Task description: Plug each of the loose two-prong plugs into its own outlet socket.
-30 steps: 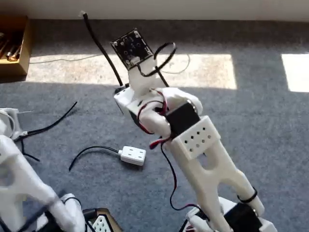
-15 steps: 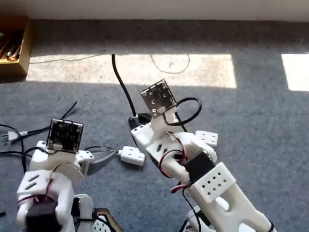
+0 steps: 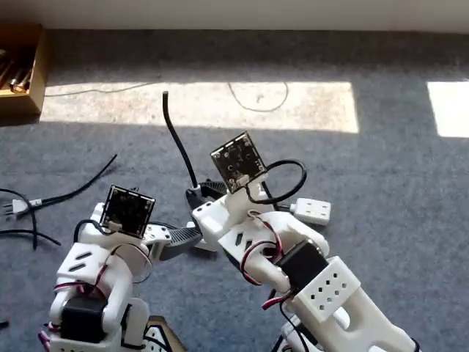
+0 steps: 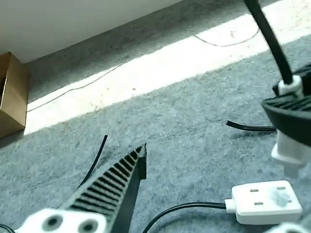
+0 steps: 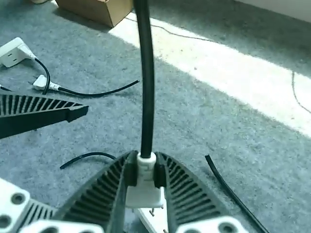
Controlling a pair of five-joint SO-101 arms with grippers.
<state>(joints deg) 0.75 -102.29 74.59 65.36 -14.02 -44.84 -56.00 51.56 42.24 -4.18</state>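
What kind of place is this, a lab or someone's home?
Probably an ordinary indoor room, home or office: grey carpet, a pale wall, a cardboard box, sunlight falling across the floor.

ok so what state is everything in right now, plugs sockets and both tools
right tool, shut on the held plug
held plug, gripped upright above the near socket, not inserted
near socket, flat on the carpet, slots empty
far socket, on the carpet, nothing plugged in
loose plug, lying on the carpet, unplugged
left tool, low beside the near socket, open and empty
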